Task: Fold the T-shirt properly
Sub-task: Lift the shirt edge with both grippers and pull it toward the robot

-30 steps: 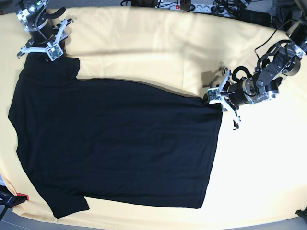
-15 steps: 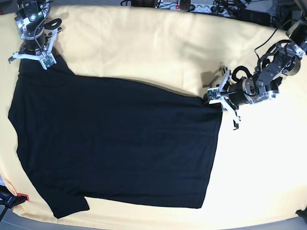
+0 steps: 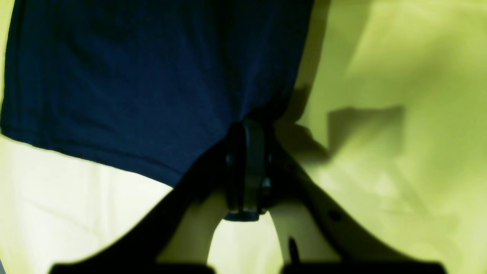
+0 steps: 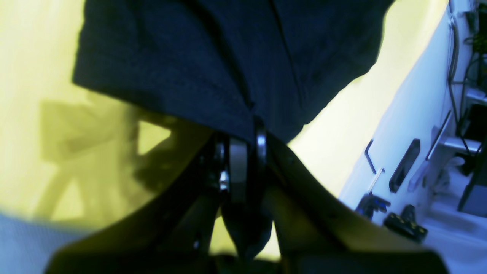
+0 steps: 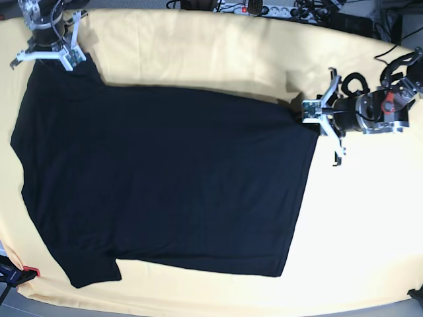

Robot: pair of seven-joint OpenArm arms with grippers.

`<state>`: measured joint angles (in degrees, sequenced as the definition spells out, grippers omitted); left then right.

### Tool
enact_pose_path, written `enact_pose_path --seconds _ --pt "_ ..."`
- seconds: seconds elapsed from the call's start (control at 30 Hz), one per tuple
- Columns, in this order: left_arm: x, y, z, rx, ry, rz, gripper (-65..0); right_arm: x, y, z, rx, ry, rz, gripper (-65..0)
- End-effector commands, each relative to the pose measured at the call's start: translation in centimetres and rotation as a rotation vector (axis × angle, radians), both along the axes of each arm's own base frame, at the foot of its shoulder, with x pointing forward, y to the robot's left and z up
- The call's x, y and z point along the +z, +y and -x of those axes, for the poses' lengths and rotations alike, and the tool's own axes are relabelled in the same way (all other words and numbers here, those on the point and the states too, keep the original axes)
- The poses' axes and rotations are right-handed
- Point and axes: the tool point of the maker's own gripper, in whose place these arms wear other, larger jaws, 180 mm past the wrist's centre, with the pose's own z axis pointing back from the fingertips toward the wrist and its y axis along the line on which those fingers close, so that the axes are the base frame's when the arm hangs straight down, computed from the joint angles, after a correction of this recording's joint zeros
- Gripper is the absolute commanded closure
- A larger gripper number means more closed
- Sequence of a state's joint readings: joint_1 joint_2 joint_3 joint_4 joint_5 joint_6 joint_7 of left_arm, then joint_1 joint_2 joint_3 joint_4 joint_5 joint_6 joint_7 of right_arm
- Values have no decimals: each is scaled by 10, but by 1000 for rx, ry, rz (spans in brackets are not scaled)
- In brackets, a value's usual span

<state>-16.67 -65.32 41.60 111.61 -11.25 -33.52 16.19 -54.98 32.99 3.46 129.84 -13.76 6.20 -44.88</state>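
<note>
The black T-shirt (image 5: 165,178) lies spread out with its far edge held up, plain side up, on the pale yellow tablecloth (image 5: 198,53), with its sleeves on the left and its hem on the right. My left gripper (image 5: 308,111) is shut on the far hem corner. The left wrist view shows the jaws of the left gripper (image 3: 249,127) pinched together on the T-shirt (image 3: 133,76). At the far left corner my right gripper (image 5: 47,61) is shut on the far sleeve. In the right wrist view the right gripper (image 4: 247,129) clamps a fold of the T-shirt (image 4: 228,49).
A power strip and cables (image 5: 258,8) run along the table's back edge. A small red and black object (image 5: 20,274) sits at the front left corner. Past the table edge, the right wrist view shows tools on a pale surface (image 4: 403,163).
The right gripper has closed on the far sleeve and lifted it. The left gripper has drawn the hem corner right and back. The shirt's far edge now lies straighter.
</note>
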Motion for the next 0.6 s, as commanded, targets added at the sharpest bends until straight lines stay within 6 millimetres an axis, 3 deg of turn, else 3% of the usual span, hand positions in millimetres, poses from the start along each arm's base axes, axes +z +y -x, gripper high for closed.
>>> enact_pose_path --seconds 0.0,0.1,0.4,0.47,0.57 --pt "11 4 5 -20 6 -1 0 5 -4 6 12 7 32 0" --pt "12 8 47 -115 119 -34 0 -2 -5 31 9 81 36 0" --pt "14 18 131 -221 298 -107 0 -11 -7 98 -1 276 46 0" --pt "10 20 137 -240 295 -138 0 -8 -12 99 -10 263 71 0" --pt "11 18 138 -250 290 -136 0 9 -19 82 -3 175 150 0"
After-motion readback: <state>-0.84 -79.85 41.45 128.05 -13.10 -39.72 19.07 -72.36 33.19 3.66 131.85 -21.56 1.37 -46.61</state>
